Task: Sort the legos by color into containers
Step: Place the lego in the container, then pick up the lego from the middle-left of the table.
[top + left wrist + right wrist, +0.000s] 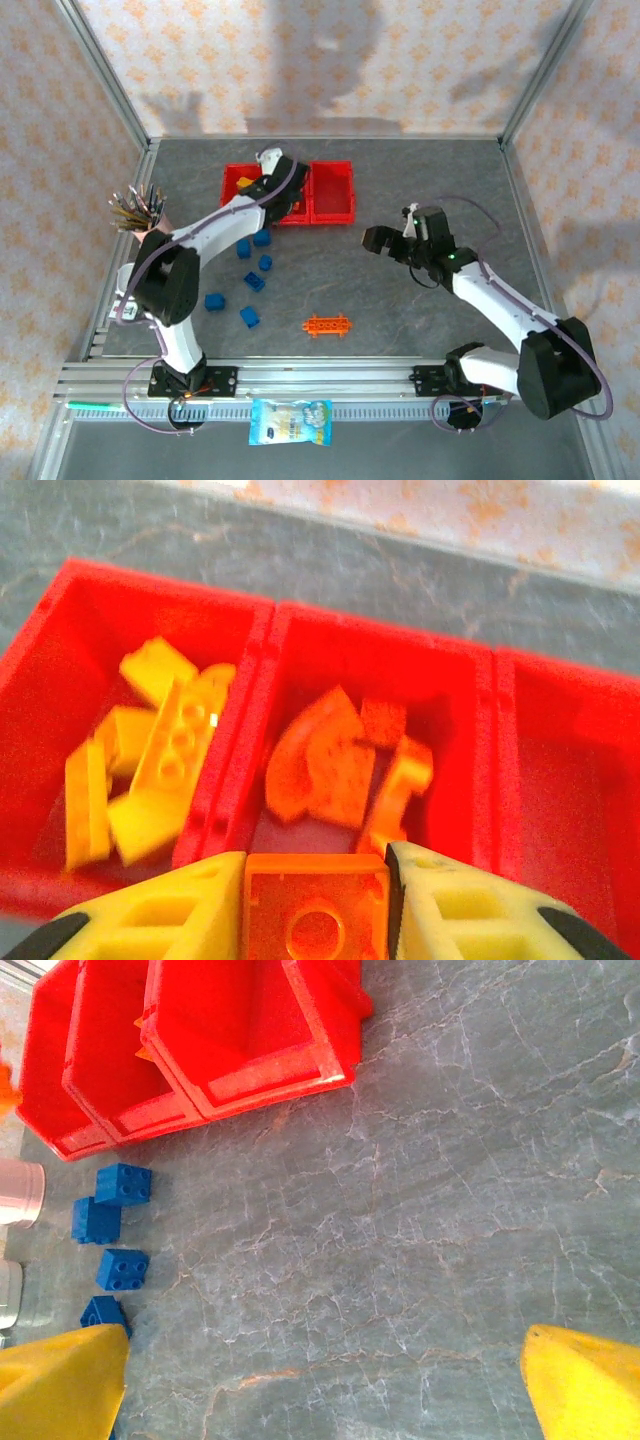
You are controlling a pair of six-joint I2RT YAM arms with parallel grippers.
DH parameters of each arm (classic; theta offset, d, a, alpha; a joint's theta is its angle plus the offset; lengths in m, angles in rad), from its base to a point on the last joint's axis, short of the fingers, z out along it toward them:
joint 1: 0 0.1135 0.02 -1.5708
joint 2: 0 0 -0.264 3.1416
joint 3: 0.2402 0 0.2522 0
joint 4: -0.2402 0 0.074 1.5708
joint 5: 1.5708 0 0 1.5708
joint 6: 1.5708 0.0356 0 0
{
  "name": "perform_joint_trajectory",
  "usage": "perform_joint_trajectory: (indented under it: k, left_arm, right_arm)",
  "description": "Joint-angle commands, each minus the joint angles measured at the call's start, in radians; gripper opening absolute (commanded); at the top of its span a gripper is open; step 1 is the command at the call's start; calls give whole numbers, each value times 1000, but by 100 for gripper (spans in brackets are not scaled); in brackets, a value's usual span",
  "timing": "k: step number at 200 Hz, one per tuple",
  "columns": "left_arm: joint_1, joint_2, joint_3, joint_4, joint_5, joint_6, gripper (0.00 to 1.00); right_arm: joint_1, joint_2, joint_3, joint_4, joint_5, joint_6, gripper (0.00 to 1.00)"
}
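Note:
My left gripper (315, 868) is shut on a dark orange square brick (315, 920) and hovers at the near rim of the middle red bin (470, 670). That bin holds curved dark orange pieces (320, 755). The left bin (60, 610) holds several yellow-orange blocks (160, 750); the right bin (570, 780) looks empty. From above, the left gripper (285, 190) sits over the bin row (335, 170). Several blue blocks (255, 281) and an orange ladder plate (327, 325) lie on the table. My right gripper (385, 240) is open over bare table, with nothing between its jaws (325, 1390).
A pink pencil cup (140, 212) stands at the left edge near the left arm. A plastic snack bag (290, 420) lies on the front rail. In the right wrist view, blue blocks (122, 1268) lie left of the gripper, below the bins (250, 1070).

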Motion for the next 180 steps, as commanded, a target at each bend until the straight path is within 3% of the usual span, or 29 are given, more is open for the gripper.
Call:
perform_joint_trajectory:
  k: [1,35,72,121,180]
  left_arm:
    - [52,130,125,60,47,78,37]
    - [81,267,309,-4,50,119,44]
    - [95,274,370,-62,83,124,57]
    - [53,16,90,40,268,105,58]
    - [-147,-248,-211,42,276,191,63]
  right_arm:
    - [7,26,47,38,35,13,100]
    - [8,40,75,24,46,0,100]
    - [9,44,85,8,57,-13,100]
    - [10,59,86,-16,56,-27,100]
    - [19,37,42,-67,40,-27,100]
